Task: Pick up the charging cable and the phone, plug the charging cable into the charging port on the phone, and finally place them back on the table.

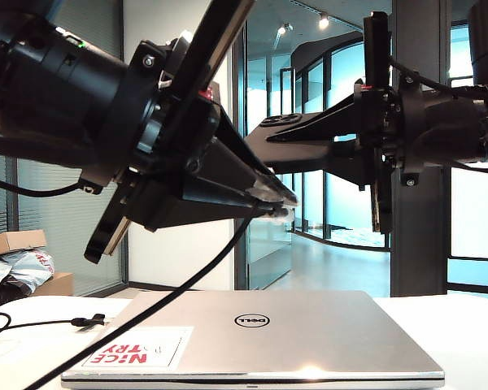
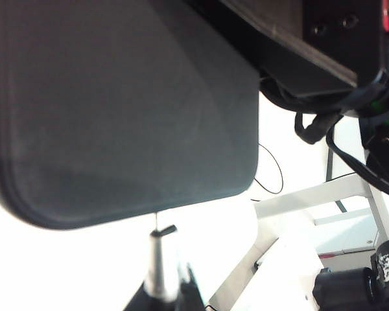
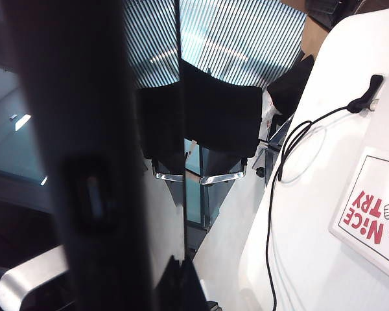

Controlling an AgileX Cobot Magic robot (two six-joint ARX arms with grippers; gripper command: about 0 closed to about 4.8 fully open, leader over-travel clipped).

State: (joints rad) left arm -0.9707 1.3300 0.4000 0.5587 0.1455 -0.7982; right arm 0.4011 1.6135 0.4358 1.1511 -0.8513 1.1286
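Above the laptop, my left gripper (image 1: 278,205) is shut on the plug end of the charging cable (image 1: 146,317). The cord hangs down to the table (image 1: 472,341), where its little strap (image 1: 88,321) lies. In the left wrist view the silver plug (image 2: 159,256) sticks out of the left gripper (image 2: 168,285), pointing at the edge of the phone (image 2: 117,110). I cannot tell whether the two touch. My right gripper (image 1: 342,150) reaches in from the right and is shut on the phone (image 1: 309,134), a flat black slab held in the air. The right wrist view shows the phone (image 3: 84,162) as a dark band down the left side.
A closed silver laptop (image 1: 268,325) with a red-and-white sticker (image 1: 138,349) lies on the table under both grippers. Slack cable (image 3: 272,194) loops on the white top beside it. A cardboard box (image 1: 16,242) and bags sit at the far left, and a dark pillar (image 1: 419,244) stands behind.
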